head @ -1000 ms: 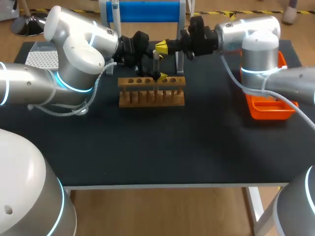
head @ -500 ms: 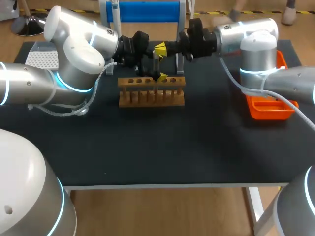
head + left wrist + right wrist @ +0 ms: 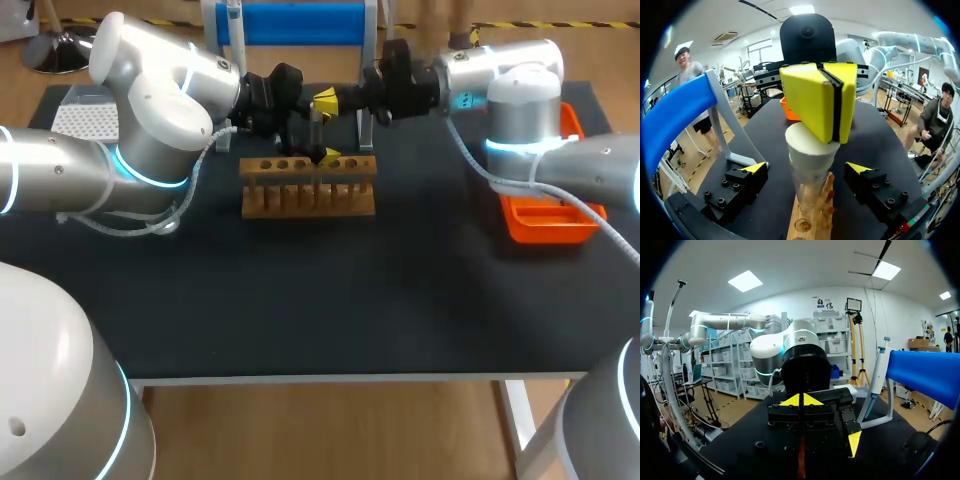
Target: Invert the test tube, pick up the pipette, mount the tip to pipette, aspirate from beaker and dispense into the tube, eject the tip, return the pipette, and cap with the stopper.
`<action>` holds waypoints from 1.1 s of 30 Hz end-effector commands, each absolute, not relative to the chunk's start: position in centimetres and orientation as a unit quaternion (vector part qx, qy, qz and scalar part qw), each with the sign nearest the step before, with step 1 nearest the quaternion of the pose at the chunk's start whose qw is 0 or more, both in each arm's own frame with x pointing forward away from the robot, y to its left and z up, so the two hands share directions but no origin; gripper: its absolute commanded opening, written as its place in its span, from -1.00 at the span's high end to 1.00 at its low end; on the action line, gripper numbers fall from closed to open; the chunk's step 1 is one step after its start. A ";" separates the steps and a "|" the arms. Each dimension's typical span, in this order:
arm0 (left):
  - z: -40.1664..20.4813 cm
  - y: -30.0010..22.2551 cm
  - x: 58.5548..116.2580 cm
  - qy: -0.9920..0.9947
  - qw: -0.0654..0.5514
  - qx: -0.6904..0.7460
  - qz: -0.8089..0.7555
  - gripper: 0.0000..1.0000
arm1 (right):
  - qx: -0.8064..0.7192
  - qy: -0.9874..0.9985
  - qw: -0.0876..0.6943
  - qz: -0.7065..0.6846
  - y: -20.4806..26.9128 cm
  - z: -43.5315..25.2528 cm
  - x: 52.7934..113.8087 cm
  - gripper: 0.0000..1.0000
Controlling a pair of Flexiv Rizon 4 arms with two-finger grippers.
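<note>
A clear test tube (image 3: 807, 192) stands upright in the wooden rack (image 3: 308, 187), with a white stopper (image 3: 808, 148) in its mouth. My left gripper (image 3: 806, 170) is open, one yellow-tipped finger on each side of the tube and neither touching it. My right gripper (image 3: 821, 100) is shut, and its joined yellow tips rest on top of the stopper with nothing between them. From overhead, the right gripper (image 3: 326, 98) is just above the tube (image 3: 316, 128) and the left gripper (image 3: 320, 152) is at the rack's back edge. The right wrist view shows its own tips (image 3: 801, 400) pressed together.
The pipette (image 3: 879, 371) hangs on the blue stand (image 3: 290, 22) behind the rack. A white tip box (image 3: 85, 120) sits at the back left. An orange tray (image 3: 545, 228) lies at the right, under my right arm. The rack's other holes (image 3: 270, 165) hold nothing.
My right gripper has edged slightly down above the tube. The left arm, the tube and the rack have not moved.
</note>
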State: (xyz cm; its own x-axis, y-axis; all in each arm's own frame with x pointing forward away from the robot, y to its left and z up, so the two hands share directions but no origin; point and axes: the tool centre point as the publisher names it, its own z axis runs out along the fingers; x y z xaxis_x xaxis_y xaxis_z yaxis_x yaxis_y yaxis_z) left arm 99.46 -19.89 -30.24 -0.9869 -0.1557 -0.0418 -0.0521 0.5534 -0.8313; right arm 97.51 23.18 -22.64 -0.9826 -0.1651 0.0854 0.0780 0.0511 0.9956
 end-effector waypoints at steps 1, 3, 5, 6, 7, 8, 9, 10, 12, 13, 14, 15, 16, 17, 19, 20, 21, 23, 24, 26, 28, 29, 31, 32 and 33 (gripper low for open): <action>-30.2 -19.9 99.5 0.880 0.055 -0.059 -0.468 -1.00 | 0.033 -0.718 0.088 -0.690 23.1 -23.1 97.7 1.00; -30.2 -19.9 99.5 0.880 0.055 -0.059 -0.468 -1.00 | 0.035 -0.715 0.085 -0.693 23.1 -22.5 97.7 1.00; -30.2 -19.9 99.5 0.880 0.055 -0.059 -0.468 -1.00 | 0.037 -0.711 0.081 -0.698 23.0 -21.9 97.7 1.00; -30.2 -19.9 99.5 0.880 0.055 -0.059 -0.468 -1.00 | 0.039 -0.708 0.079 -0.700 22.9 -21.5 97.7 1.00; -30.2 -19.9 99.5 0.880 0.055 -0.059 -0.468 -1.00 | 0.041 -0.707 0.077 -0.702 22.9 -21.2 97.7 1.00; -30.2 -19.9 99.5 0.880 0.055 -0.059 -0.468 -1.00 | 0.042 -0.705 0.076 -0.703 22.8 -20.8 97.7 1.00; -30.2 -19.9 99.5 0.880 0.055 -0.059 -0.468 -1.00 | 0.043 -0.704 0.073 -0.706 22.6 -20.5 97.7 0.89; -30.2 -19.9 99.5 0.880 0.055 -0.059 -0.468 -1.00 | 0.044 -0.703 0.070 -0.706 22.5 -20.2 97.7 0.37; -30.2 -19.9 99.5 0.880 0.055 -0.059 -0.468 -1.00 | 0.046 -0.702 0.064 -0.708 22.1 -19.6 97.6 -0.91; -30.2 -19.9 99.5 0.880 0.055 -0.059 -0.468 -1.00 | 0.048 -0.703 0.059 -0.708 21.8 -19.4 97.6 -1.00; -30.2 -19.9 99.5 0.880 0.055 -0.059 -0.468 -1.00 | 0.049 -0.704 0.053 -0.706 21.5 -19.1 97.5 -1.00; -30.2 -19.9 99.5 0.880 0.055 -0.059 -0.468 -1.00 | 0.051 -0.708 0.046 -0.703 21.1 -19.0 97.5 -1.00; -30.2 -19.9 99.5 0.880 0.055 -0.059 -0.468 -1.00 | 0.054 -0.711 0.040 -0.700 20.8 -18.8 97.4 -1.00; -30.2 -19.9 99.5 0.880 0.055 -0.059 -0.468 -1.00 | 0.055 -0.713 0.034 -0.698 20.4 -18.7 97.4 -1.00; -30.2 -19.9 99.5 0.880 0.055 -0.059 -0.468 -1.00 | 0.055 -0.716 0.028 -0.695 19.6 -18.5 97.3 -1.00; -30.2 -19.9 99.5 0.880 0.055 -0.059 -0.468 -1.00 | 0.054 -0.719 0.022 -0.692 19.3 -18.5 97.3 -1.00; -30.2 -19.9 99.5 0.880 0.055 -0.059 -0.468 -1.00 | 0.056 -0.723 0.017 -0.689 18.9 -18.4 97.3 -1.00; -30.2 -19.9 99.5 0.880 0.055 -0.059 -0.468 -1.00 | 0.055 -0.728 0.010 -0.683 18.0 -18.4 97.2 -1.00; -30.2 -19.9 99.5 0.880 0.055 -0.059 -0.468 -1.00 | 0.055 -0.731 0.006 -0.680 17.6 -18.5 97.2 -1.00; -30.2 -19.9 99.5 0.880 0.055 -0.059 -0.468 -1.00 | 0.053 -0.741 -0.005 -0.670 16.8 -18.7 97.2 -1.00; -30.2 -19.9 99.5 0.880 0.055 -0.059 -0.468 -1.00 | 0.052 -0.749 -0.015 -0.661 15.8 -19.1 97.2 -1.00; -30.2 -19.9 99.5 0.880 0.055 -0.059 -0.468 -1.00 | 0.050 -0.753 -0.020 -0.656 15.3 -19.4 97.2 -1.00; -30.2 -19.9 99.5 0.880 0.055 -0.059 -0.468 -1.00 | 0.044 -0.761 -0.028 -0.646 14.1 -20.1 97.1 -1.00; -30.2 -19.9 99.5 0.880 0.055 -0.059 -0.468 -1.00 | 0.040 -0.766 -0.032 -0.641 13.5 -20.5 97.1 -1.00; -30.2 -19.9 99.5 0.880 0.055 -0.059 -0.468 -1.00 | 0.037 -0.772 -0.037 -0.634 12.9 -21.0 97.1 -1.00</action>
